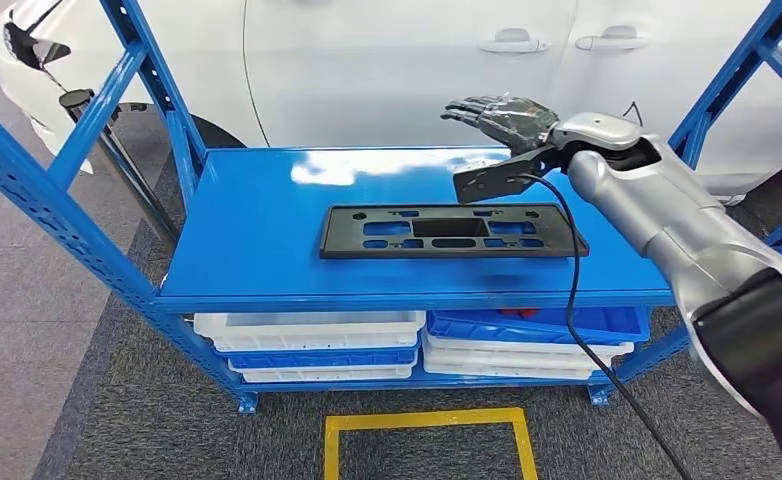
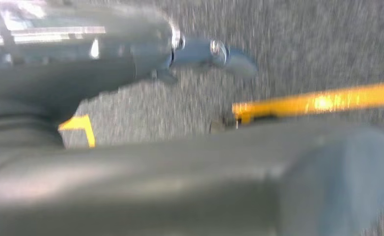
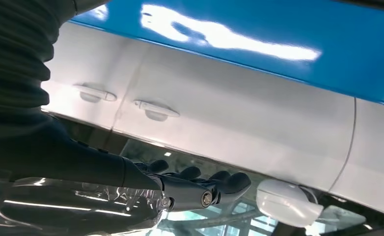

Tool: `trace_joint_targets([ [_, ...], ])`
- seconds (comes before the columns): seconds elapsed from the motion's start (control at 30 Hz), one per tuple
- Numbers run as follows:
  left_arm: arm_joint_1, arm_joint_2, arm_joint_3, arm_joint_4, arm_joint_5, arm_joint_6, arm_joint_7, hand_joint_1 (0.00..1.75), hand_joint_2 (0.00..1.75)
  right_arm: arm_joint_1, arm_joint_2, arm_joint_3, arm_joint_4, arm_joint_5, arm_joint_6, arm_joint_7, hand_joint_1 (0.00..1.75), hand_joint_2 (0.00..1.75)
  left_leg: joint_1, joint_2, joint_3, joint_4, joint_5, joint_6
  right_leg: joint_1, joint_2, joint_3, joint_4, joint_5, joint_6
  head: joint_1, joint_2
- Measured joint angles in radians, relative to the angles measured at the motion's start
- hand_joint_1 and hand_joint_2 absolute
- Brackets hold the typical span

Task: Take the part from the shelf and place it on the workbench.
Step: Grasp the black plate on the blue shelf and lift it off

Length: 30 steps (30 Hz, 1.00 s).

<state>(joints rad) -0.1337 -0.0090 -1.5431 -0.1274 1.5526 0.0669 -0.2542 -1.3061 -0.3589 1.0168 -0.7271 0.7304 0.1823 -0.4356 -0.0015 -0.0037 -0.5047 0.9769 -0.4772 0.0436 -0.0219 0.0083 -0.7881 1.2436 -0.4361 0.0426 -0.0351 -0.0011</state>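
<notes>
Three views, taken in turn. Head view: the right hand [image 1: 497,115], dark-fingered on a silver arm, hovers above the far right of the glossy blue metal shelf [image 1: 257,215], fingers stretched flat and apart, holding nothing. The flat black rectangular plastic part with slotted cut-outs [image 1: 452,231] lies on the shelf below and nearer the robot than the hand, apart from it. A black cable [image 1: 573,290] hangs from the wrist across the part's right end. Behind the hand stands a white car body [image 1: 387,60]; stacked white and blue plastic trays [image 1: 307,330] sit on the lower tier.

Left wrist view: the left hand [image 2: 190,51] hangs over grey carpet [image 2: 303,39] crossed by yellow floor tape [image 2: 317,102]; blur prevents telling whether its fingers are spread or curled.

Right wrist view: the right hand's fingers [image 3: 200,184] extend straight, empty, towards the car door.

Risks, as judged: the hand sits past the part, so a straight descent could miss it; the thin plate may slide on the smooth shelf; the cable may snag its edge.
</notes>
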Motion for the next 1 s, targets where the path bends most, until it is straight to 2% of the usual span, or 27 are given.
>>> trace_joint_targets([
  [0.03, 0.001, 0.0, 0.0, 0.0, 0.0, -0.001, -0.001, 0.0, 0.0, 0.003, -0.033, 0.006, -0.04, -0.016, 0.012, 0.003, 0.0, 1.75, 0.003, -0.001, 0.002, 0.005, -0.007, -0.005, -0.004, -0.003, 0.035, -0.066, 0.032, 0.005, 0.0, 0.0],
  [0.07, 0.001, 0.0, 0.0, 0.0, 0.0, -0.001, -0.001, 0.0, 0.0, 0.006, -0.065, 0.012, -0.079, -0.027, 0.02, 0.005, 0.0, 1.75, 0.004, -0.001, 0.002, 0.011, -0.015, -0.011, -0.006, -0.007, 0.071, -0.132, 0.053, 0.008, 0.0, 0.0],
  [0.1, 0.0, 0.0, 0.0, 0.0, 0.0, -0.001, -0.001, 0.0, 0.0, 0.011, -0.096, 0.017, -0.116, -0.036, 0.027, 0.007, 0.0, 1.75, 0.004, -0.002, 0.002, 0.018, -0.023, -0.017, -0.005, -0.008, 0.099, -0.186, 0.067, 0.006, 0.0, 0.0],
  [0.13, 0.0, 0.0, 0.0, 0.0, 0.0, -0.001, -0.002, 0.0, 0.0, 0.02, -0.127, 0.023, -0.153, -0.041, 0.032, 0.011, 0.0, 1.75, 0.004, -0.002, 0.001, 0.024, -0.031, -0.023, -0.004, -0.009, 0.114, -0.215, 0.068, 0.001, 0.0, 0.0],
  [0.2, -0.001, 0.0, 0.0, 0.0, 0.0, -0.001, -0.001, 0.0, 0.0, 0.046, -0.187, 0.034, -0.224, -0.047, 0.036, 0.021, 0.0, 1.75, 0.003, -0.002, 0.002, 0.026, -0.039, -0.033, 0.004, -0.007, 0.119, -0.221, 0.057, -0.016, 0.0, 0.0],
  [0.27, -0.003, 0.0, 0.0, 0.0, 0.0, -0.001, 0.0, 0.0, 0.0, 0.075, -0.239, 0.041, -0.289, -0.047, 0.035, 0.033, 0.0, 1.75, 0.004, -0.002, 0.004, 0.03, -0.052, -0.042, 0.003, -0.007, 0.126, -0.223, 0.051, -0.029, 0.0, 0.0],
  [0.3, -0.004, 0.0, 0.0, 0.0, 0.0, -0.001, 0.0, 0.0, 0.0, 0.089, -0.261, 0.043, -0.317, -0.047, 0.033, 0.038, 0.0, 1.75, 0.005, -0.001, -0.005, 0.055, -0.068, -0.047, 0.0, -0.008, 0.131, -0.225, 0.048, -0.035, 0.0, 0.0],
  [0.37, -0.007, 0.0, 0.0, 0.0, 0.0, -0.001, 0.0, 0.0, 0.0, 0.118, -0.3, 0.044, -0.366, -0.047, 0.031, 0.044, 0.0, 1.75, 0.007, -0.001, -0.059, 0.164, -0.116, -0.055, -0.001, -0.009, 0.141, -0.228, 0.042, -0.045, 0.0, 0.0],
  [0.4, -0.007, 0.0, 0.0, 0.0, 0.0, -0.001, 0.0, 0.0, 0.0, 0.134, -0.316, 0.045, -0.386, -0.048, 0.03, 0.045, 0.0, 1.75, 0.008, -0.001, -0.101, 0.237, -0.14, -0.057, 0.0, -0.008, 0.143, -0.228, 0.039, -0.048, 0.0, 0.0],
  [0.43, -0.007, 0.0, 0.0, 0.0, 0.0, -0.001, 0.001, 0.0, 0.0, 0.149, -0.331, 0.045, -0.405, -0.049, 0.03, 0.045, 0.0, 1.75, 0.009, 0.0, -0.14, 0.296, -0.153, -0.058, 0.002, -0.007, 0.145, -0.228, 0.037, -0.049, 0.0, 0.0],
  [0.47, -0.006, -0.001, 0.0, 0.0, 0.0, -0.001, 0.002, 0.0, 0.0, 0.162, -0.344, 0.045, -0.422, -0.051, 0.03, 0.046, 0.0, 1.75, 0.009, -0.001, -0.165, 0.322, -0.146, -0.057, 0.003, -0.005, 0.147, -0.228, 0.035, -0.049, 0.0, 0.0],
  [0.5, -0.006, -0.001, 0.0, 0.0, 0.0, -0.001, 0.003, 0.0, 0.0, 0.172, -0.355, 0.045, -0.438, -0.054, 0.03, 0.046, 0.0, 1.75, 0.009, -0.001, -0.172, 0.311, -0.12, -0.054, 0.004, -0.004, 0.15, -0.227, 0.033, -0.048, 0.0, 0.0],
  [0.57, -0.006, -0.001, 0.0, 0.0, 0.0, -0.001, 0.004, 0.0, 0.0, 0.18, -0.374, 0.045, -0.461, -0.059, 0.032, 0.048, 0.0, 1.75, 0.007, 0.0, -0.133, 0.188, -0.032, -0.043, 0.005, -0.001, 0.157, -0.227, 0.029, -0.045, 0.0, 0.0],
  [0.6, -0.007, -0.001, 0.0, 0.0, 0.0, 0.0, 0.004, 0.0, 0.0, 0.181, -0.381, 0.044, -0.469, -0.063, 0.034, 0.05, 0.0, 1.75, 0.005, 0.0, -0.107, 0.122, -0.001, -0.037, 0.007, 0.0, 0.159, -0.227, 0.027, -0.043, 0.0, 0.0],
  [0.63, -0.007, -0.001, 0.0, 0.0, 0.001, 0.001, 0.004, 0.0, 0.0, 0.182, -0.389, 0.044, -0.478, -0.068, 0.036, 0.051, 0.0, 1.75, 0.002, -0.001, -0.088, 0.074, 0.017, -0.031, 0.008, 0.001, 0.16, -0.227, 0.027, -0.038, 0.0, 0.0],
  [0.67, -0.008, 0.0, 0.0, 0.0, 0.001, 0.001, 0.005, 0.0, 0.0, 0.187, -0.396, 0.044, -0.487, -0.074, 0.037, 0.052, 0.0, 1.75, -0.001, -0.001, -0.079, 0.051, 0.022, -0.027, 0.008, 0.002, 0.16, -0.227, 0.027, -0.033, 0.0, 0.0],
  [0.73, -0.008, -0.001, 0.0, 0.0, 0.002, 0.002, 0.005, 0.0, 0.0, 0.208, -0.419, 0.04, -0.515, -0.089, 0.028, 0.056, 0.0, 1.75, -0.003, -0.003, -0.075, 0.041, 0.023, -0.018, 0.008, 0.002, 0.16, -0.231, 0.029, -0.018, 0.0, 0.0],
  [0.8, -0.007, -0.002, 0.0, 0.0, 0.002, 0.002, 0.005, 0.0, 0.0, 0.246, -0.449, 0.028, -0.557, -0.101, -0.003, 0.068, 0.0, 1.75, 0.001, -0.005, -0.069, 0.028, 0.032, -0.007, 0.006, 0.0, 0.156, -0.215, 0.014, -0.007, 0.0, 0.0],
  [0.83, -0.006, -0.002, 0.0, 0.0, 0.002, 0.003, 0.004, 0.0, 0.0, 0.27, -0.463, 0.019, -0.579, -0.104, -0.025, 0.077, 0.0, 1.75, 0.003, -0.004, -0.066, 0.022, 0.036, -0.002, 0.005, -0.001, 0.142, -0.182, -0.009, -0.004, 0.0, 0.0],
  [0.9, -0.003, -0.004, 0.001, 0.0, 0.002, 0.006, 0.003, 0.0, 0.0, 0.335, -0.482, -0.004, -0.619, -0.1, -0.072, 0.099, 0.0, 1.75, 0.004, -0.004, -0.064, 0.018, 0.038, 0.003, 0.004, -0.002, 0.088, -0.061, -0.074, 0.002, 0.0, 0.0],
  [0.93, -0.001, -0.004, 0.002, 0.0, 0.002, 0.006, 0.003, 0.0, 0.0, 0.375, -0.486, -0.017, -0.636, -0.091, -0.093, 0.107, 0.0, 1.75, 0.004, -0.004, -0.064, 0.019, 0.037, 0.004, 0.003, -0.002, 0.059, 0.0, -0.098, 0.005, 0.0, 0.0],
  [0.97, 0.001, -0.005, 0.002, 0.0, 0.002, 0.006, 0.002, 0.0, 0.0, 0.417, -0.487, -0.029, -0.65, -0.08, -0.11, 0.114, 0.0, 1.75, 0.003, -0.004, -0.064, 0.019, 0.037, 0.004, 0.001, -0.003, 0.042, 0.036, -0.105, 0.007, 0.0, 0.0],
  [1.0, 0.002, -0.007, 0.002, 0.0, 0.002, 0.006, 0.002, 0.0, 0.0, 0.454, -0.488, -0.042, -0.661, -0.067, -0.123, 0.117, 0.0, 1.75, 0.003, -0.005, -0.064, 0.02, 0.035, 0.003, 0.0, -0.003, 0.043, 0.033, -0.093, 0.008, 0.0, 0.0],
])
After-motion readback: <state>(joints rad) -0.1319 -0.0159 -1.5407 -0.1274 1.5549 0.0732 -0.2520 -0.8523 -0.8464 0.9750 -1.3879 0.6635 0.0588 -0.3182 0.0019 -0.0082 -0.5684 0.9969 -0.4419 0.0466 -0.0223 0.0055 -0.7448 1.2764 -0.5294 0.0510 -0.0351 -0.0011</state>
